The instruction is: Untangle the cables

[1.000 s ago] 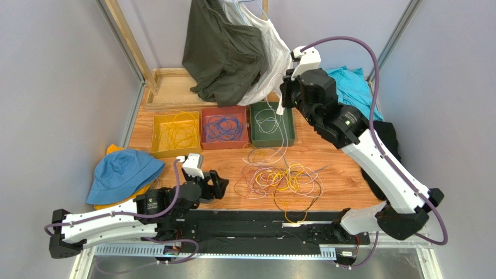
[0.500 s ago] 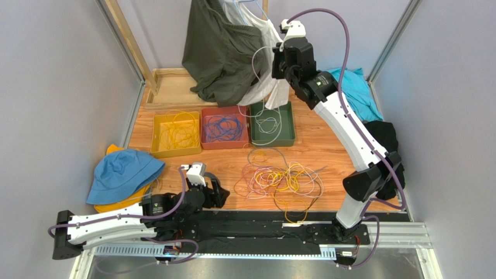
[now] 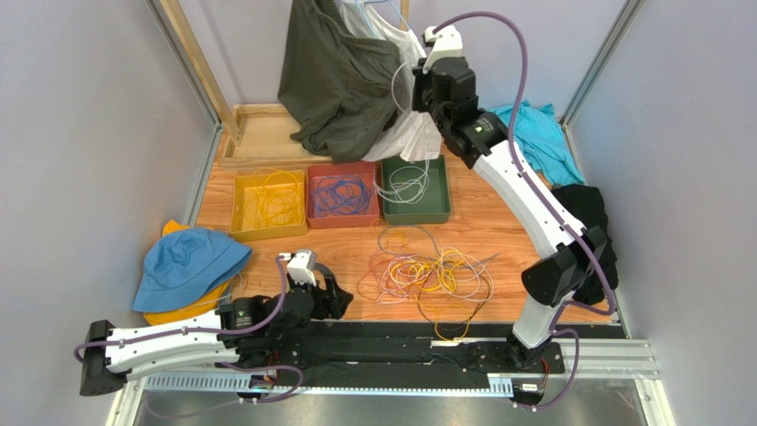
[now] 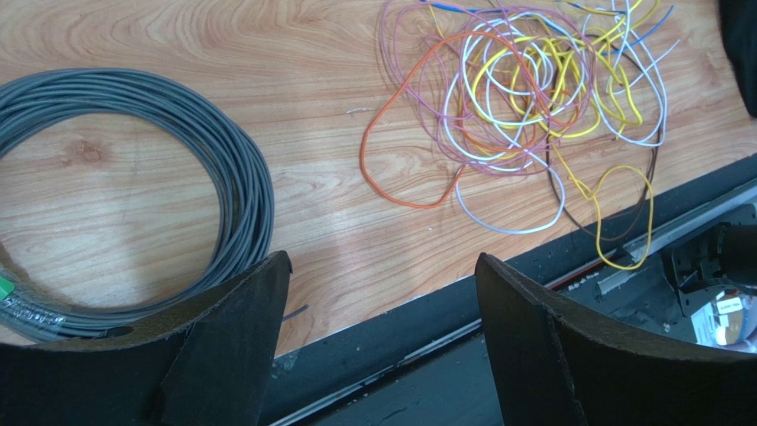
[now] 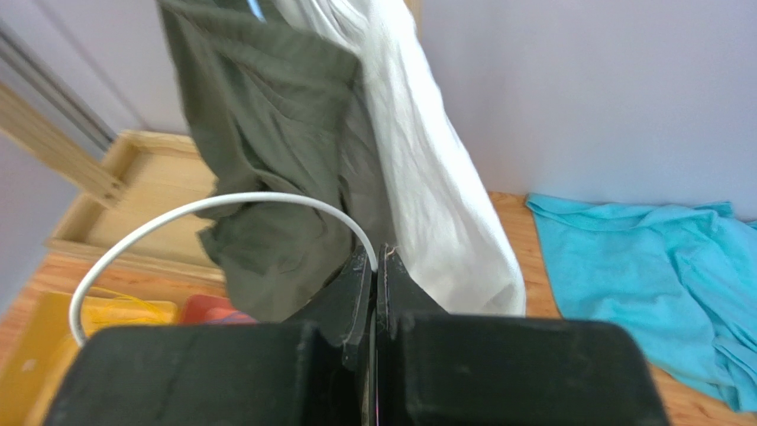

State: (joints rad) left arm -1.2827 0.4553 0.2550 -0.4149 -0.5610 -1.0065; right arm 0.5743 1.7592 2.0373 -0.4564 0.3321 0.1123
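Left arm (image 3: 160,342) and right arm (image 3: 524,191): white link shells, black joint housings. One thick purple hose (image 3: 484,13) loops along each. White camera block (image 3: 442,43) at each wrist. Left pincer (image 4: 380,275) and right pincer (image 5: 375,266): matt black, wedge-shaped fingers. Mounting rail (image 3: 400,355) black.

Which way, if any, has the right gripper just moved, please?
Yes: the right gripper, gripping a white cable, moved back from the green tray toward the hanging clothes.

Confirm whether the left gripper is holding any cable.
No, the left gripper is open and empty; the tangled cables lie beyond it.
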